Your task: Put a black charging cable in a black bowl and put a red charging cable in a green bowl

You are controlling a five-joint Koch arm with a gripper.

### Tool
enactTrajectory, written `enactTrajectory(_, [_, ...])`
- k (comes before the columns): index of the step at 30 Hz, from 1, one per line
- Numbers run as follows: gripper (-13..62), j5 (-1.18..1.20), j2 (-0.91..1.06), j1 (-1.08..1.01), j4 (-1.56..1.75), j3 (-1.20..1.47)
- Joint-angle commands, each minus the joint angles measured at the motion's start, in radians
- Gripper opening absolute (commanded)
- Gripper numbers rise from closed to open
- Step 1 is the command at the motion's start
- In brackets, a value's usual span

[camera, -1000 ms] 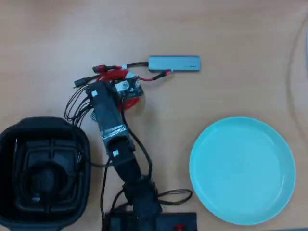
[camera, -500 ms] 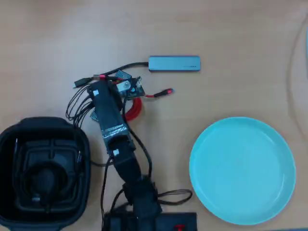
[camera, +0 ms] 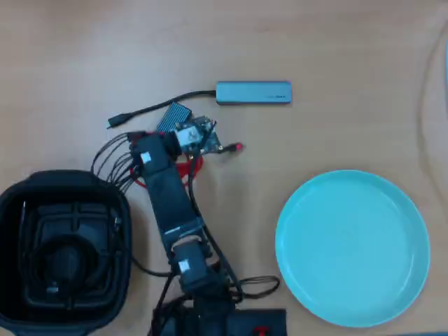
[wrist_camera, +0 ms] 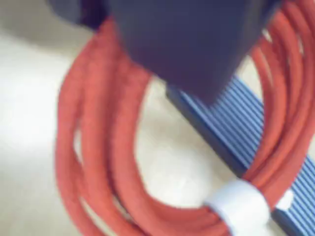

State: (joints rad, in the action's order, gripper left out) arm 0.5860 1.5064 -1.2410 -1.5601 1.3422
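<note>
My gripper sits upper-left of centre in the overhead view, and the red cable shows as red loops under the arm, with a red plug end sticking out to the right. In the wrist view the red coil fills the picture, its white tie at the lower right, with a blue ribbed board behind it; a dark blurred jaw covers the top. So the jaws look closed on the coil, though blur hides the exact contact.

The black bowl is at the lower-left edge, with dark cable lying inside it as far as I can tell. The green bowl lies lower right, well apart from the gripper, with bare table between them. The grey hub lies just above and right of the gripper, its black lead running left past the jaws. The top of the table is open.
</note>
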Motion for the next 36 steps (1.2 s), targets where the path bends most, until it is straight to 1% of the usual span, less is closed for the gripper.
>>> enactTrajectory(1, [-6.1,-0.005,0.126,-0.028,-0.014,-0.025])
enactTrajectory(11, [-6.1,-0.009,0.347,-0.184,-0.005,-0.009])
enactTrajectory(21, [-6.0,-0.020,0.376,-0.469,0.115,-0.009])
enactTrajectory(26, [-6.1,-0.149,0.382,-0.549,0.224,-0.011])
enactTrajectory(36, [-6.0,-0.302,0.532,-0.713,0.272,0.020])
